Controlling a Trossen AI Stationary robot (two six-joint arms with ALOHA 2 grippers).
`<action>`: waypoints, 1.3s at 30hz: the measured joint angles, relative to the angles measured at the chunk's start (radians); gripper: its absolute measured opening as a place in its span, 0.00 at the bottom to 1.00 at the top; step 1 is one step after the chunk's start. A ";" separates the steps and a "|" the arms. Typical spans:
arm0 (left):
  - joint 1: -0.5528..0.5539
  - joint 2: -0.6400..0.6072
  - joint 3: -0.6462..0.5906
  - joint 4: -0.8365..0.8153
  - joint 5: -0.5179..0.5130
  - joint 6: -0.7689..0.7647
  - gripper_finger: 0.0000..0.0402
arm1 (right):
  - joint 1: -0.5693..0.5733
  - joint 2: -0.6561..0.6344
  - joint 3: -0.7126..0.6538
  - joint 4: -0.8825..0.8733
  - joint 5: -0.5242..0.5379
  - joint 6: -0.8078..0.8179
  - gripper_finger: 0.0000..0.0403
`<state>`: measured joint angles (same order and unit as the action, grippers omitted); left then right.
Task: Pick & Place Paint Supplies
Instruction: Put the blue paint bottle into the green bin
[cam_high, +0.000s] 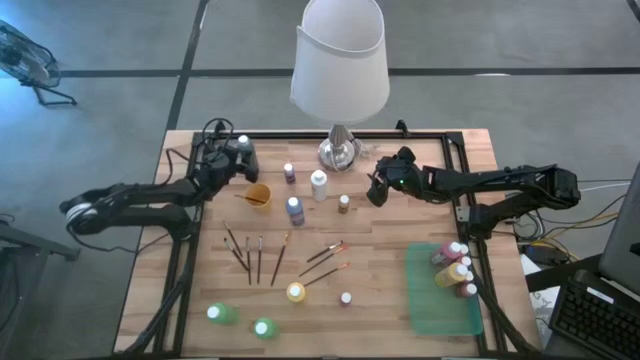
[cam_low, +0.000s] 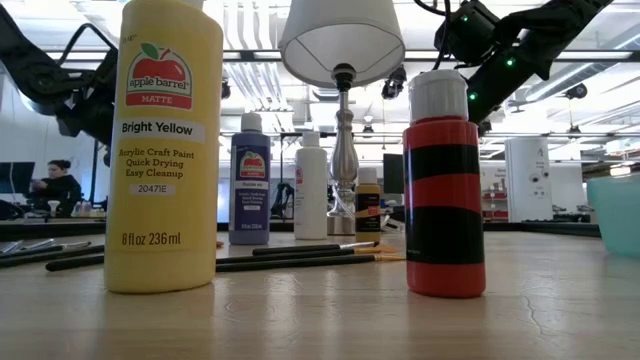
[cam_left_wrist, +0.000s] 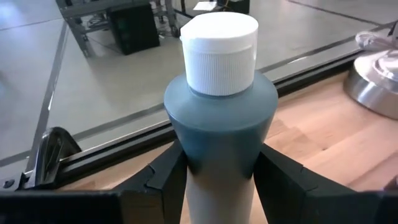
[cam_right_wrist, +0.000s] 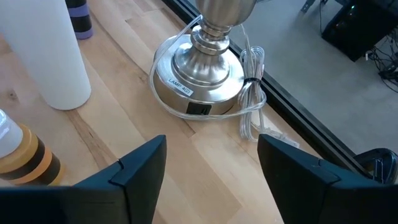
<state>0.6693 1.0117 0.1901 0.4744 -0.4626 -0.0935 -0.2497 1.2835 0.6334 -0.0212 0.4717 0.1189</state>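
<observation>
Left gripper (cam_left_wrist: 214, 180) sits at the table's far left corner, clamped on a grey paint bottle (cam_left_wrist: 219, 124) with a white ribbed cap; both fingers press against the bottle's body below its shoulder. In the high view this gripper (cam_high: 238, 158) is near the table's back rail, and the bottle's white cap and grey body are discernible there.

Right gripper (cam_right_wrist: 211, 168) is over the wood just beside the lamp base (cam_right_wrist: 202, 78), jaws spread wide with nothing between them. In the high view it (cam_high: 380, 185) is to the right of the lamp (cam_high: 340, 70).

Loose supplies on the table: a purple-labelled bottle (cam_high: 296, 209), a white bottle (cam_high: 319, 184), a small dark purple bottle (cam_high: 289, 172) and a brown-banded bottle (cam_high: 344, 203) ahead of the lamp; an orange cup (cam_high: 259, 196), apparently a paint pot, near the left gripper. Several paintbrushes (cam_high: 255, 255) lie scattered mid-table. A Bright Yellow bottle (cam_low: 165, 150) and a red-and-black bottle (cam_low: 444, 190) stand near the front edge, with two green bottles (cam_high: 222, 314) at front left.

The green tray (cam_high: 430, 300) at front right holds a cluster of bottles (cam_high: 455, 268) along its right side, pink, yellow and red among them.
</observation>
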 joint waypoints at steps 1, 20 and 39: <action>0.000 -0.004 0.000 -0.012 0.004 0.003 0.41 | 0.000 0.000 0.000 0.000 0.000 0.000 0.64; 0.003 -0.123 0.040 -0.064 0.121 0.066 0.41 | 0.001 0.000 0.000 -0.001 0.000 0.004 0.71; 0.004 -0.274 0.118 -0.188 0.356 0.068 0.41 | 0.000 0.000 0.000 -0.001 0.000 0.001 0.61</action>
<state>0.6731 0.7373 0.3079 0.2868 -0.1063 -0.0260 -0.2501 1.2835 0.6334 -0.0219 0.4713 0.1197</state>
